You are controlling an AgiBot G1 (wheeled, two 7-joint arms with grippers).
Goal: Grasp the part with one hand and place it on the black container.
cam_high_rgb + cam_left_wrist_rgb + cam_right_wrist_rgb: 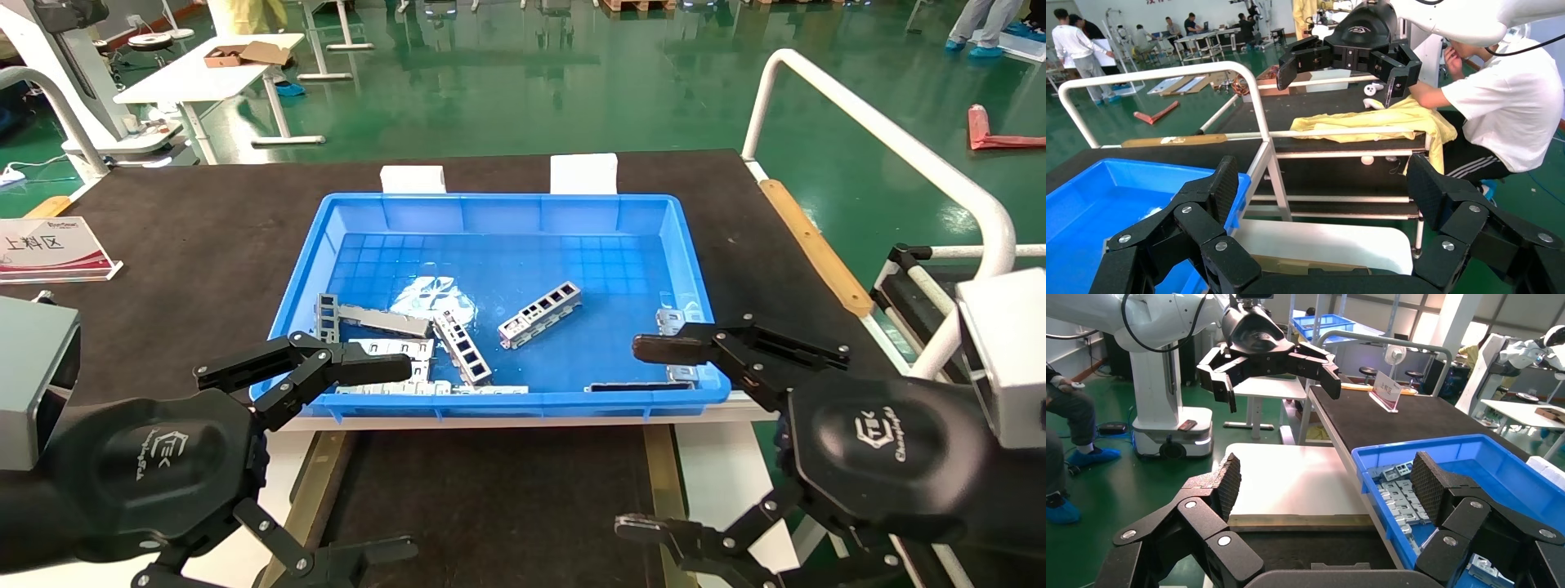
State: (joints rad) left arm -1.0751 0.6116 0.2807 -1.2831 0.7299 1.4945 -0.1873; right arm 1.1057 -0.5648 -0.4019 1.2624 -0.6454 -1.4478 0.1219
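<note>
The part (539, 314), a slim silver-grey bar with a row of window cut-outs, lies aslant in the middle of the blue bin (507, 208). The black container (490, 498), a dark-floored tray with olive-brown rails, sits in front of the bin, between my arms. My left gripper (407, 457) hovers open over the bin's near left corner and holds nothing; its wrist view shows the pads (1226, 184) wide apart. My right gripper (629, 438) hangs open and holds nothing at the bin's near right corner. The right wrist view shows the tray floor (1309, 545) below its spread fingers (1229, 478).
A darker-windowed bar (462, 349) and flat grey slotted plates (384, 320) lie in the bin's near left part. Two white blocks (582, 173) stand behind the bin. A sign (49, 249) sits far left. A white tube rail (882, 131) borders the right side.
</note>
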